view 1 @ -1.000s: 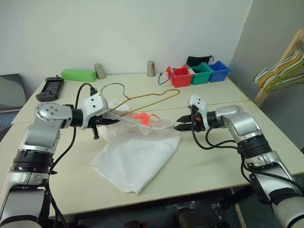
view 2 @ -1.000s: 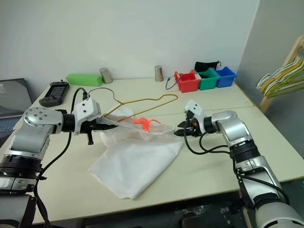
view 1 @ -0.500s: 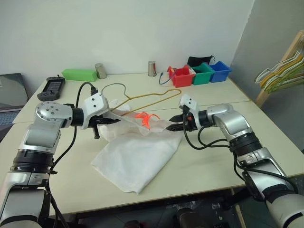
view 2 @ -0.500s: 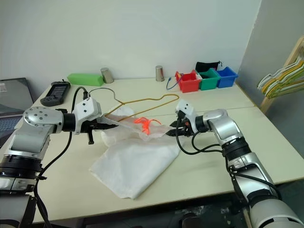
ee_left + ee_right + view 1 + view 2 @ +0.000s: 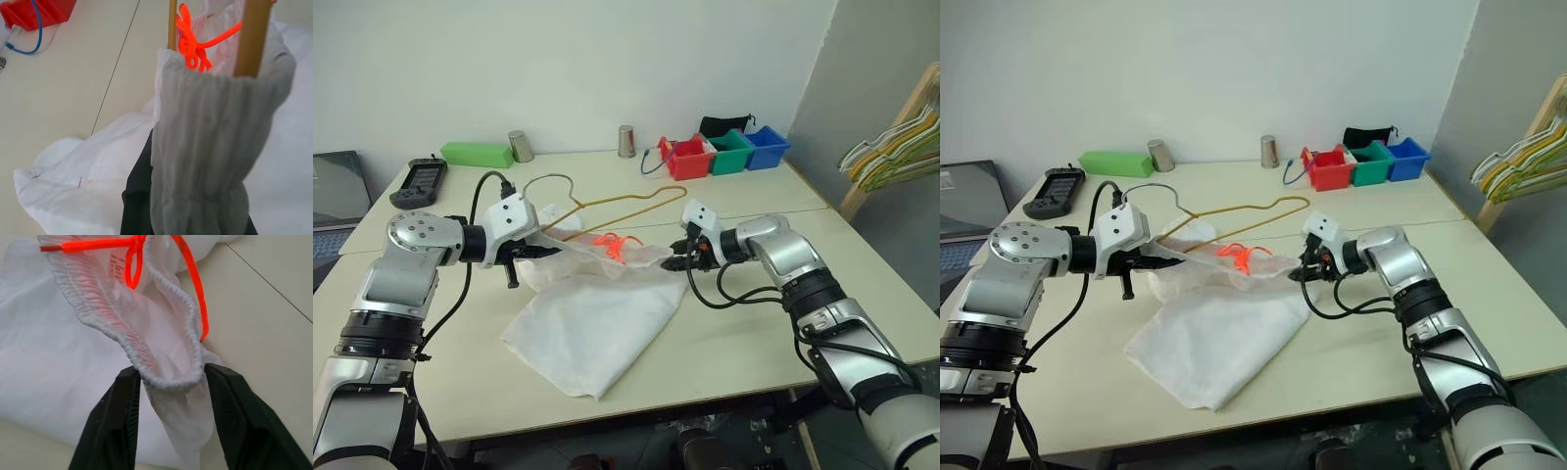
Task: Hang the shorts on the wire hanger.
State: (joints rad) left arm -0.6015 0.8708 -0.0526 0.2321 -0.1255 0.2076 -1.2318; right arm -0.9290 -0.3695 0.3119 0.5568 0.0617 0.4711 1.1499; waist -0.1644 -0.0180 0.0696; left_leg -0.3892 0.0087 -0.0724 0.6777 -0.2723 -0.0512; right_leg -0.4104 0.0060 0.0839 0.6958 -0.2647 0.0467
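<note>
The white shorts (image 5: 592, 323) lie spread on the table (image 5: 754, 333), their waistband lifted at the far side. An orange drawstring (image 5: 612, 242) is knotted at the band. The tan wire hanger (image 5: 617, 199) runs from my left gripper (image 5: 536, 252) over the band, and its two wires (image 5: 252, 34) pass into the bunched waistband (image 5: 205, 147). That gripper is shut on the band's left end. My right gripper (image 5: 171, 382) is at the band's right end, fingers (image 5: 122, 406) still apart with the folded elastic edge between them, brushing both sides.
Red (image 5: 690, 157), green (image 5: 731, 152) and blue (image 5: 767, 145) bins stand at the table's back right. Two metal cups (image 5: 519, 146) (image 5: 625, 140), a green box (image 5: 475, 154) and a black device (image 5: 418, 182) sit along the back. A rack of hangers (image 5: 896, 137) stands at the right.
My right gripper has moved left onto the waistband's right end and its fingers have narrowed around the fabric. The left gripper, shorts and hanger have stayed put.
</note>
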